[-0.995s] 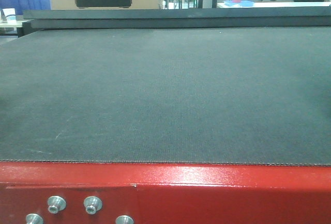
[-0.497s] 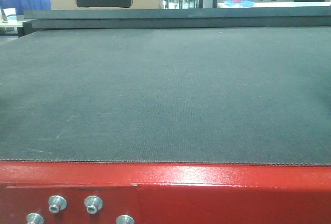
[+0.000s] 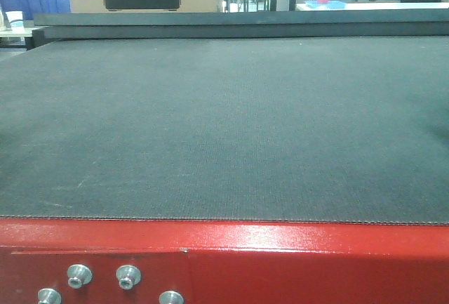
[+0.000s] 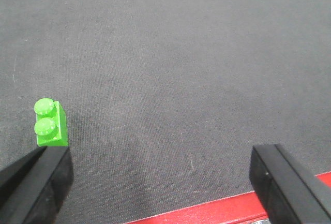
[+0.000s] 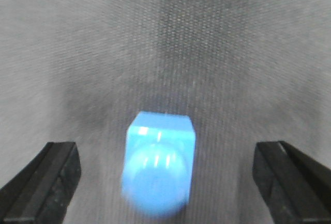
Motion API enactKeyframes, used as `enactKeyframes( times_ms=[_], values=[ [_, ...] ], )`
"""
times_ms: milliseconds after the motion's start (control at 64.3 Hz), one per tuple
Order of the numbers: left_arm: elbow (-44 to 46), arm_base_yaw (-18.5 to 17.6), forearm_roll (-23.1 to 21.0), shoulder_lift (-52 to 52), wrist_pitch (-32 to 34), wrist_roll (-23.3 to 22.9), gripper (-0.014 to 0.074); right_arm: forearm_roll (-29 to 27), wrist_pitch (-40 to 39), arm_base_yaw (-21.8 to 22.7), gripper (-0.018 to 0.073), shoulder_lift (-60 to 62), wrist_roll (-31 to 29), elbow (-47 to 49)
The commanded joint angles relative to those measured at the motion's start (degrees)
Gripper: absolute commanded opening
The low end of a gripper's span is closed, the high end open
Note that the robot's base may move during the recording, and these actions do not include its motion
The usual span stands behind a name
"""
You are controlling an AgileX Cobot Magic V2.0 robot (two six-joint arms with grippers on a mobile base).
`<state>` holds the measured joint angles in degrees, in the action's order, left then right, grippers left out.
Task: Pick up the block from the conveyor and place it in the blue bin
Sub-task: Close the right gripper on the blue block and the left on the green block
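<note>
The conveyor (image 3: pixel 224 128) is showing dark grey-green weave on a glossy red frame (image 3: pixel 316 262); the green block (image 4: pixel 51 125) and light-blue block (image 5: pixel 159 167) are gleaming.

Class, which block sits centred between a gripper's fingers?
The blue block, midway inside the open right gripper; the green block sits off-centre, by one finger of the left gripper.
</note>
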<state>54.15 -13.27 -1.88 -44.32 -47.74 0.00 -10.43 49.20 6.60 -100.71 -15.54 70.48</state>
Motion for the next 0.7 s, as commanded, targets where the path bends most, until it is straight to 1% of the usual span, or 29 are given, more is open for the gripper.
enactKeyframes(
  times_ms=[0,62,155,218,326,357,373,435,466,528,622,684],
  values=[
    [0.4,-0.5,0.0,0.1,0.3,-0.4,0.0599,0.6,-1.9,0.0,0.0564,-1.2,-0.5,-0.2],
    [0.4,-0.5,0.0,0.1,0.3,-0.4,0.0599,0.6,-2.2,0.0,0.0528,-1.7,-0.5,-0.3],
    [0.4,-0.5,0.0,0.1,0.2,-0.4,0.0599,0.6,-2.3,0.0,0.0422,-2.7,-0.5,-0.4],
    [0.4,-0.5,0.0,0.1,0.3,-0.4,0.0599,0.6,-2.1,0.0,0.031,-2.9,-0.5,-0.4],
    [0.5,-0.5,0.1,0.1,0.4,-0.4,0.0599,0.6,-1.8,0.0,0.0066,-2.4,-0.5,-0.4],
    [0.8,-0.5,0.2,0.1,-0.1,-0.4,0.0597,0.6,-1.7,0.0,0.0,-1.9,-0.5,-0.4],
    [1.0,-0.3,0.2,0.1,-0.5,-0.4,0.0595,0.6,-1.5,0.0,-0.0048,-1.7,-0.5,-0.4],
    [2.2,0.1,1.0,-0.8,-3.0,-0.5,0.0575,0.6,-1.3,0.0,-0.0171,-0.4,-0.5,-0.4],
    [3.3,0.5,1.9,-1.7,-4.7,-0.6,0.0562,0.6,-1.3,0.0,-0.0162,0.3,-0.5,-0.4],
    [6.2,1.8,1.9,-4.2,-7.8,-0.6,0.0545,-0.5,-1.3,0.0,-0.0151,2.3,-0.5,-0.4],
    [10.5,3.8,2.4,-8.4,-10.2,-0.6,0.0539,-3.2,-1.3,0.0,-0.0151,5.4,-0.5,-0.8],
    [13.2,5.3,2.6,-11.2,-11.4,-0.6,0.0539,-3.7,-1.4,-0.6,-0.0151,7.7,-0.5,-1.5]
  ],
)
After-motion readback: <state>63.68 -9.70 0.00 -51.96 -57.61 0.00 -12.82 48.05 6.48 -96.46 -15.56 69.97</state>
